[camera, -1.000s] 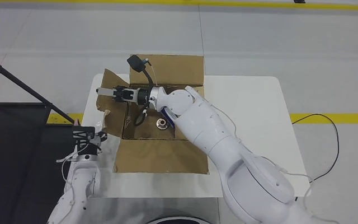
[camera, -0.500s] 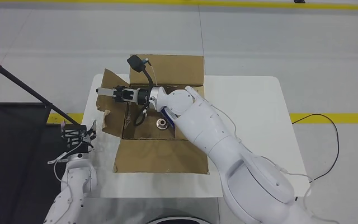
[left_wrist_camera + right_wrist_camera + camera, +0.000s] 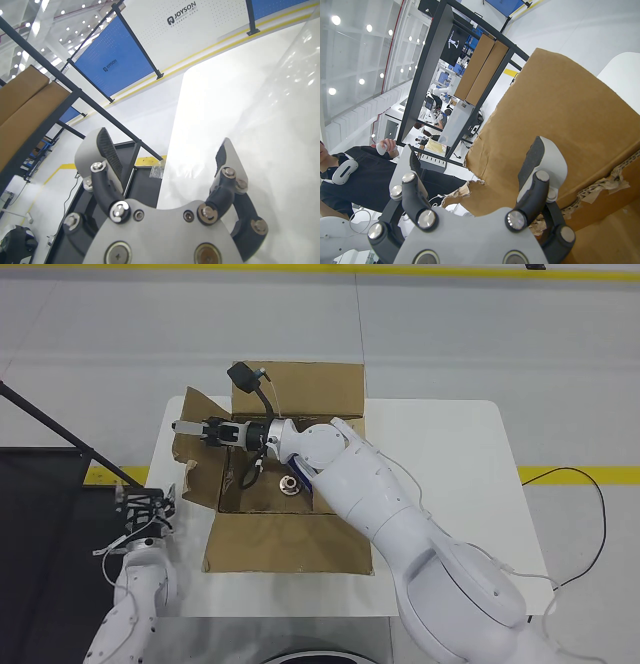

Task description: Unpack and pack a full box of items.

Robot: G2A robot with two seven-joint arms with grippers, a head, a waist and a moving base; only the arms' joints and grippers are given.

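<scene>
left gripper [image 3: 145, 507] edged toward box [image 3: 300, 389], open, empty | right gripper [image 3: 183, 427] open at torn brown flap [image 3: 205, 469]

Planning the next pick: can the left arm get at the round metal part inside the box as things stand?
Probably not easily. The left gripper sits open by the table's left edge, the left flap of the box stands between it and the round part, and the right arm lies across the box.
</scene>
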